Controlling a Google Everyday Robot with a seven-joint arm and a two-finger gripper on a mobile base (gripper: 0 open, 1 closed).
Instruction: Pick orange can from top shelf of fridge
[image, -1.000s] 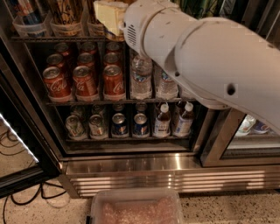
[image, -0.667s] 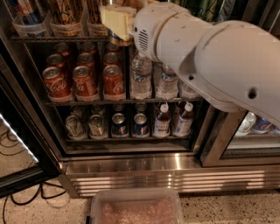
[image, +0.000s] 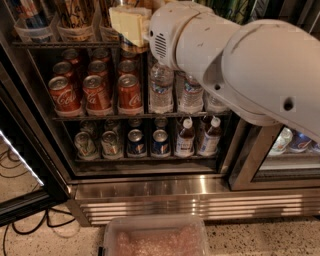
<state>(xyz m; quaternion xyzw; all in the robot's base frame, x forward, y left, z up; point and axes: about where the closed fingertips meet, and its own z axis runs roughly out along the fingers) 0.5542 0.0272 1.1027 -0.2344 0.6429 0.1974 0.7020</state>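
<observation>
Arm has pushed in closer over the last second, and the cream gripper has stayed at about the same height, and it's now right at the front rail of the top shelf of the fridge. Looks to me like it's already closed for the grab. The gripper is shut and I can't tell whether it's got anything, but the orange can sits in its clear tray just left of it, near but apart, above the red cans.
</observation>
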